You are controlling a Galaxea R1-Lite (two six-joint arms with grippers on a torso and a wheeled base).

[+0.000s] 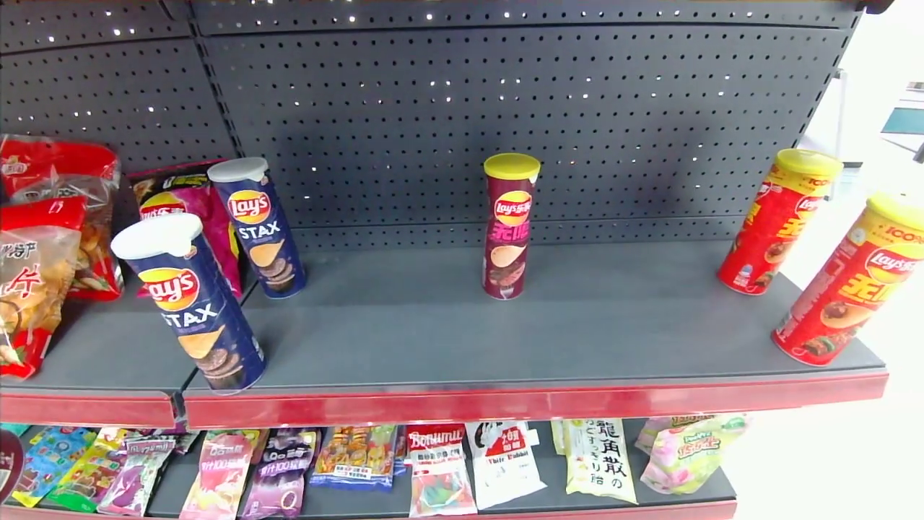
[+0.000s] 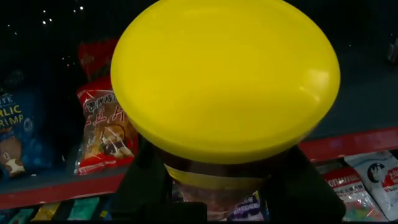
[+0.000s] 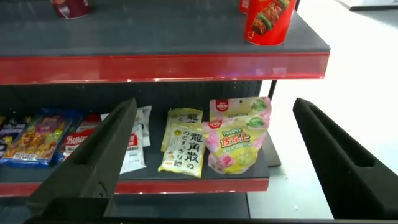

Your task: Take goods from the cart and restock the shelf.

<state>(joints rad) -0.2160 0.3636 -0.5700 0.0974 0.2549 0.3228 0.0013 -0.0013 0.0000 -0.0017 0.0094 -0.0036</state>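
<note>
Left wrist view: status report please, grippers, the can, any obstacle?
Left gripper shut on yellow-lid can. Right gripper open, empty. Shelf free between blue can and purple can.

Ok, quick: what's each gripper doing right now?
Left gripper: closed on a yellow-lidded cylindrical chip can.
Right gripper: open, holding nothing.

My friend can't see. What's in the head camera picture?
A grey shelf holds five chip cans: two blue cans at left, a maroon can in the middle, two red cans at right. Snack bags sit far left; candy bags lie on the lower shelf.
</note>
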